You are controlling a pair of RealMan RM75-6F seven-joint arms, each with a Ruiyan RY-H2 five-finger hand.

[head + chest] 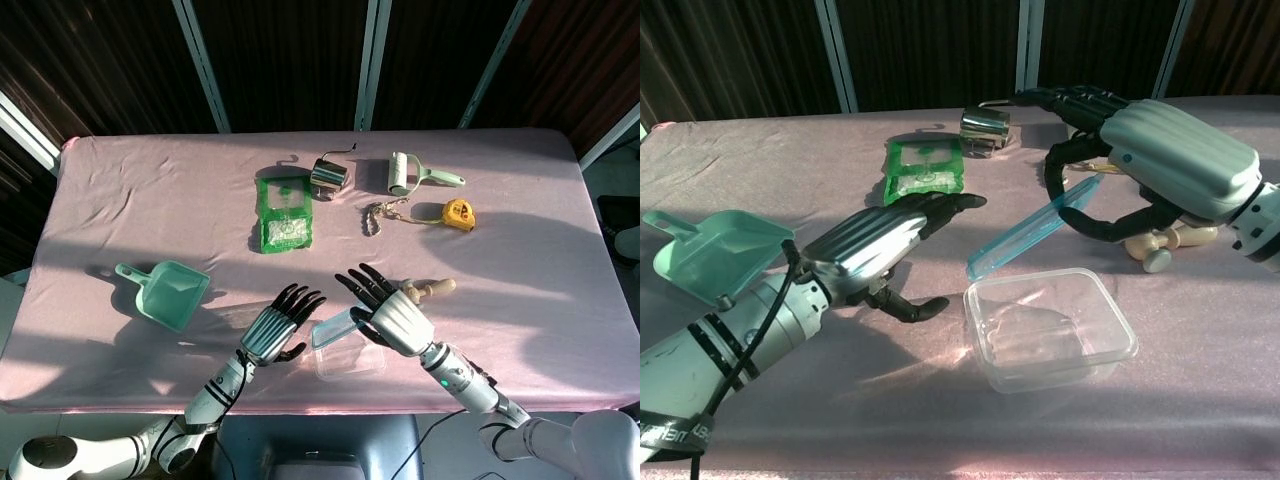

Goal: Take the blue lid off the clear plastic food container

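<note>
The clear plastic food container [1052, 328] [350, 359] stands open on the pink cloth near the front edge, with nothing in it. My right hand [1165, 165] [388, 313] holds the blue lid [1034, 226] [334, 327] by its far end, pinched between thumb and fingers. The lid hangs tilted in the air above and behind the container, its low end pointing left. My left hand [875, 250] [274, 329] hovers just left of the container with fingers spread, holding nothing and apart from the box.
A mint dustpan [712, 254] lies at the left. A green packet [924, 171], a metal cup [986, 127], a lint roller [410, 174], a chain [376, 215] and a yellow tape measure [459, 213] sit further back. A wooden peg [1168, 244] lies beside the right hand.
</note>
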